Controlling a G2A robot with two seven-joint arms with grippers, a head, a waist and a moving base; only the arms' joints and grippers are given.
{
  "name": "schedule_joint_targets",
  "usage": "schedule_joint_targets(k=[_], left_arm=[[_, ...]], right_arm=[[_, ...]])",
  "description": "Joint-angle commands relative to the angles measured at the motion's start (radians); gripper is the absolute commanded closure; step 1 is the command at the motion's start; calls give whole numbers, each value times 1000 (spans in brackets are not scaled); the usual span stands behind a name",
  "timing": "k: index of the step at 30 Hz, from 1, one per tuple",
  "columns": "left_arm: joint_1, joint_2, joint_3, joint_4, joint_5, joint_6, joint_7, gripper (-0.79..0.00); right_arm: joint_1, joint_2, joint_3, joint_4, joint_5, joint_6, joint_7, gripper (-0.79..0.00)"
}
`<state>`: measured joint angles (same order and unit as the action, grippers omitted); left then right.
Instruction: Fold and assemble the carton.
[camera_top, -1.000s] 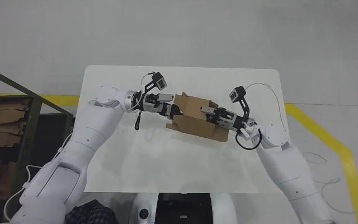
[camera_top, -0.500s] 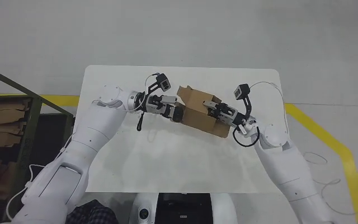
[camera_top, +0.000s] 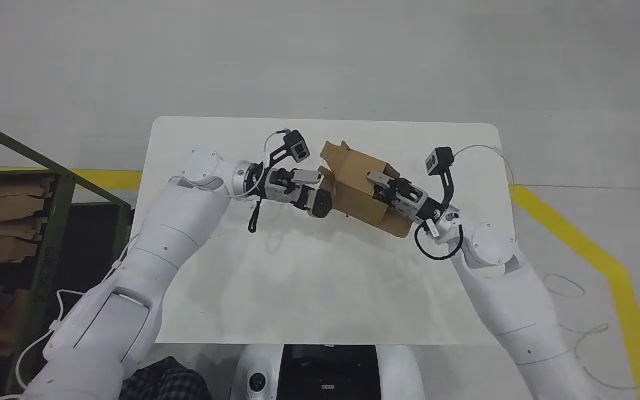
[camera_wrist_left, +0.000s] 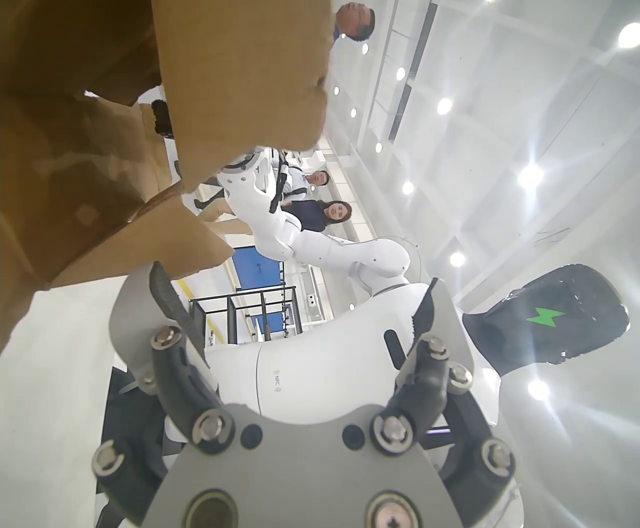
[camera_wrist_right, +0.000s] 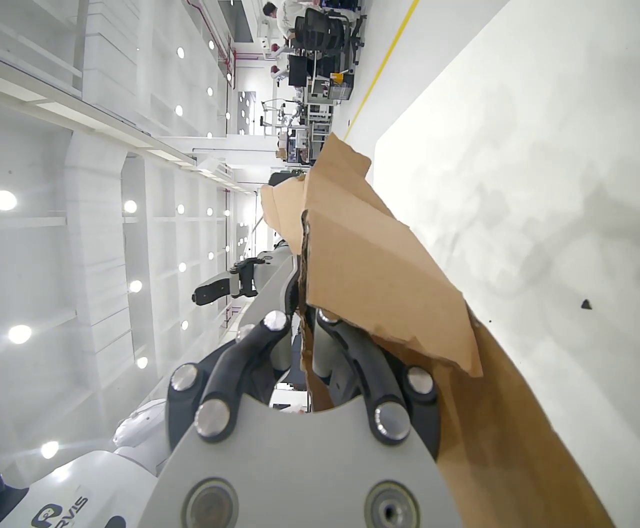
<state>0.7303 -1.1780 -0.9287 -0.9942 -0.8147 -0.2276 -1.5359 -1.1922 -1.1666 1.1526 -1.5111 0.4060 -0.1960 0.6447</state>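
Observation:
The brown carton (camera_top: 362, 183) sits partly unfolded and tilted near the far middle of the white table (camera_top: 250, 290), one flap sticking up at its left end. My right gripper (camera_top: 384, 190) is shut on the carton's right-hand wall; the right wrist view shows its fingers (camera_wrist_right: 345, 345) clamped on that cardboard edge (camera_wrist_right: 380, 270). Against the carton's left lower corner is my left gripper (camera_top: 321, 200). In the left wrist view that gripper (camera_wrist_left: 295, 310) is open with nothing between its fingers, and the carton (camera_wrist_left: 75, 175) lies just beyond its fingertips.
A dark rack holding flat cardboard (camera_top: 25, 205) stands off the table's left side. Yellow floor tape (camera_top: 560, 225) runs past the right edge. The near half of the table is bare, apart from a small dark speck (camera_wrist_right: 586, 304).
The carton has shifted toward the far right and tilted up in my right gripper. My left gripper followed it to the right, staying at its left end.

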Motion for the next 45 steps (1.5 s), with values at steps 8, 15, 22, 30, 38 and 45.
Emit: schedule_joint_targets(k=[8, 15, 22, 30, 38, 45], left_arm=[[-8, -10, 5, 17, 6, 1, 3, -785], [-9, -13, -7, 29, 7, -2, 7, -785], [-6, -11, -24, 27, 12, -2, 5, -785], [2, -10, -38, 27, 17, 1, 0, -785], [24, 1, -74, 32, 3, 6, 0, -785], [59, 23, -128, 9, -13, 1, 0, -785]], right_arm=[[-16, -4, -10, -43, -11, -7, 1, 0], [-25, -4, -12, -53, -21, 3, 28, 0], [-24, -7, -22, -49, -27, 8, 38, 0], [-22, -8, -7, -38, 1, -12, 49, 0], [-9, -3, 28, 0, 36, -26, 126, 0], [-11, 3, 60, 32, 78, -41, 191, 0]])
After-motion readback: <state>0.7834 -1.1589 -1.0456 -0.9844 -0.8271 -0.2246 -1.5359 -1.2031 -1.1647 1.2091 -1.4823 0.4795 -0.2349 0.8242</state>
